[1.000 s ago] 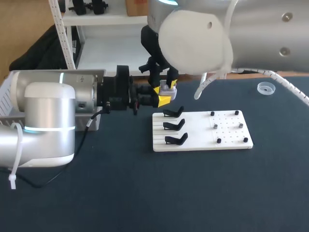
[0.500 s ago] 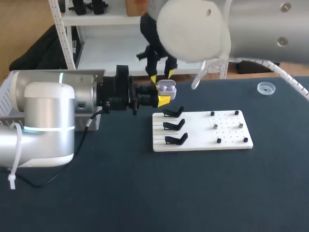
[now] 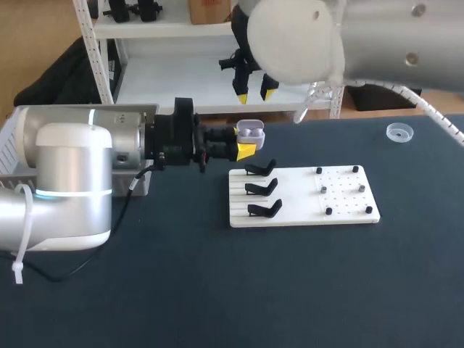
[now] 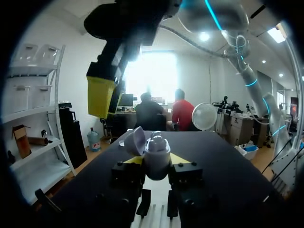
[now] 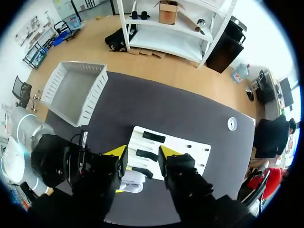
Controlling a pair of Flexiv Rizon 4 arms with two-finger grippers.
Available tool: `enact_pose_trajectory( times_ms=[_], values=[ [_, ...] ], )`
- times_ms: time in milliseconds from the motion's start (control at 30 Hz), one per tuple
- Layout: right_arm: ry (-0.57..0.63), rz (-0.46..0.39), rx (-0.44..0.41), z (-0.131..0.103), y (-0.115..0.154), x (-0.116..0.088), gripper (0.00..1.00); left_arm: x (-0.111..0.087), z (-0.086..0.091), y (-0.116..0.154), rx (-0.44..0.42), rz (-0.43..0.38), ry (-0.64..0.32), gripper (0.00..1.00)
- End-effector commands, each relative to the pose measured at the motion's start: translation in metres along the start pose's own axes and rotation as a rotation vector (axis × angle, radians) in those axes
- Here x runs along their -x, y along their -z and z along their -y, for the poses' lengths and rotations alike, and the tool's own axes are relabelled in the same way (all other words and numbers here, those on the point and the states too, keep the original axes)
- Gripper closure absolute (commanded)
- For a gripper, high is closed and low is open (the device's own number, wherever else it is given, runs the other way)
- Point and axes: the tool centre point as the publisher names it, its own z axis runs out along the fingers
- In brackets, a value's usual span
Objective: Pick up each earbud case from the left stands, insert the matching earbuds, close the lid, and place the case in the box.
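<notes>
No text, label, number or sign can be read on the table, the things or the arms.

Lifts right gripper (image 3: 254,93) off the earbud case (image 3: 250,131). 1 s ago: down on the case, yellow tips right at the open top. 0.5 s ago: just above it, barely clear. Now: well above, no contact, shifted a little toward the table's far edge. Fingers spread, nothing between them. Leaves the case below and apart from the right fingertips. Uncovers the case top: raised lid (image 4: 135,141) and both seated earbuds (image 4: 157,141) now in plain sight, hidden behind the right gripper's tips 1 s ago.
</notes>
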Motion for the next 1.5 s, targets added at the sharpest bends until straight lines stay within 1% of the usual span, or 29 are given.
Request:
enact_pose_trajectory(
  times_ms=[33,233,433,767,967,1033,1067,1133,1233,1267,1333,1400,1500],
  values=[
    [-0.003,-0.037,-0.017,0.001,-0.014,0.003,0.59,0.0,0.001,0.0,0.004,0.002,-0.001,1.0],
    [-0.006,-0.069,-0.03,0.005,-0.024,-0.014,0.59,0.0,0.001,0.0,0.004,0.002,-0.001,1.0],
    [-0.002,-0.078,-0.036,0.007,-0.021,-0.028,0.59,0.0,0.001,0.0,0.004,0.002,-0.001,1.0],
    [-0.018,-0.078,0.006,0.002,-0.013,-0.047,0.58,0.0,0.001,0.0,0.004,0.002,-0.001,1.0],
    [-0.03,-0.083,0.022,0.0,-0.015,-0.052,0.56,0.0,0.001,0.0,0.004,0.002,-0.001,1.0],
    [-0.055,-0.051,0.03,0.003,-0.009,-0.048,0.55,0.0,0.001,0.0,0.004,0.002,-0.001,1.0],
    [-0.076,-0.035,0.049,0.006,-0.002,-0.046,0.53,0.0,0.001,0.0,0.004,0.002,-0.001,1.0],
    [-0.12,-0.001,0.088,0.013,0.013,-0.043,0.53,0.0,0.001,0.0,0.004,0.002,-0.001,1.0],
    [-0.179,0.036,0.146,0.025,0.029,-0.047,0.51,0.0,0.001,0.0,0.004,0.002,-0.001,1.0],
    [-0.195,0.046,0.16,0.029,0.032,-0.05,0.47,0.006,-0.001,0.005,-0.002,-0.001,-0.017,1.0],
    [-0.223,0.054,0.186,0.036,0.033,-0.059,0.14,0.017,-0.004,0.015,0.001,-0.013,-0.048,1.0],
    [-0.249,0.061,0.213,0.042,0.03,-0.07,0.0,0.027,-0.008,0.028,0.014,-0.019,-0.078,1.0],
    [-0.305,0.055,0.249,0.05,0.024,-0.085,0.0,0.035,-0.019,0.053,0.047,-0.03,-0.111,1.0]
  ],
)
